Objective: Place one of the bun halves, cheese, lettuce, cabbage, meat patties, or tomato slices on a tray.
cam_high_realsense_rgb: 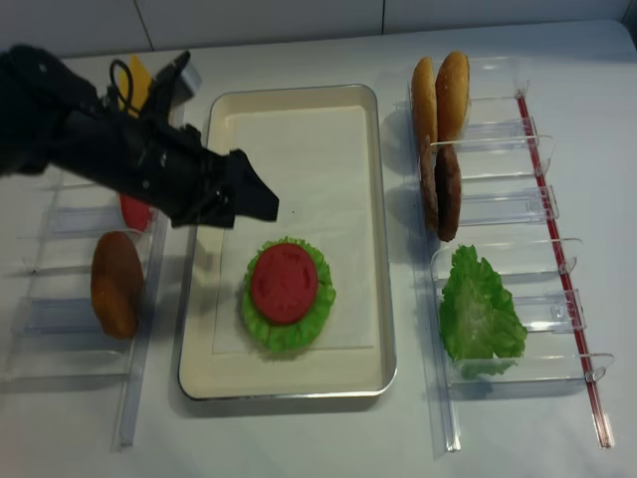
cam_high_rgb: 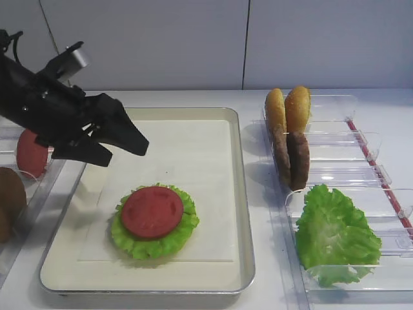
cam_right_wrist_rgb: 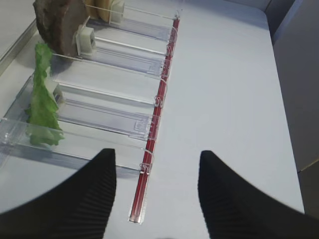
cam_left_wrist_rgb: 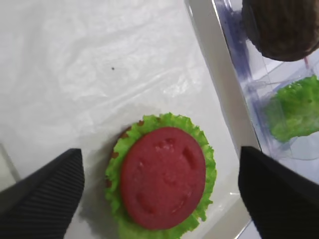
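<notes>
Left wrist view alone shows brown beneath lettuce [cam_left_wrist_rgb: 162, 199] and tomato [cam_left_wrist_rgb: 163, 177]; left gripper [cam_left_wrist_rgb: 159, 186] and right gripper [cam_right_wrist_rgb: 157, 186] hang released, empty.

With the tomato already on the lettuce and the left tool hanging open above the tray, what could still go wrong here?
1. The open left tool hovers close above the tray; dipping as it leaves could nudge the tomato slice off the lettuce leaf.
2. Swinging left, it might knock the second tomato slice standing in the left rack.
</notes>
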Controlling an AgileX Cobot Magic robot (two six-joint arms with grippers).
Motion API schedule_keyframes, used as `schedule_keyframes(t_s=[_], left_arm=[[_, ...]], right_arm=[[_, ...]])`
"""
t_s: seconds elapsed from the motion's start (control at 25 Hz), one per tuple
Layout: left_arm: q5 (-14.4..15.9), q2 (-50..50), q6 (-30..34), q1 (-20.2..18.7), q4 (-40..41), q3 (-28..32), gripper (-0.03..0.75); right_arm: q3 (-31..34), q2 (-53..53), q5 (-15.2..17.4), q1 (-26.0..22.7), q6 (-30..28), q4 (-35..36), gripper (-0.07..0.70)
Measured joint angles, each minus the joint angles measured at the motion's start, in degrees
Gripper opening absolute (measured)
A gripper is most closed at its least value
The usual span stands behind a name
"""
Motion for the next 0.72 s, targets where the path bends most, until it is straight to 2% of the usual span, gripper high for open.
schedule_keyframes(t_s=[0.2, 0.4, 0.6, 0.72], left_arm=[[-0.1, -3.3, -6.9, 0.0, 9.3, -6.2, 0.604], [0.2, -8.4, -17.6, 0.0, 24.4, -11.9, 0.604], [0.3, -14.6, -26.9, 0.0, 40.4, -12.5, 0.603], [0.7, -18.2, -28.7, 0.0, 43.8, -12.5, 0.603]], right_arm=[[0.0, 0.0, 0.0, 0.0, 0.0, 0.0, 0.393], [0.0, 0.0, 0.0, 0.0, 0.0, 0.0, 0.393], [0.0, 0.0, 0.0, 0.0, -0.1, 0.0, 0.393], [0.0, 0.0, 0.0, 0.0, -0.1, 0.0, 0.393]])
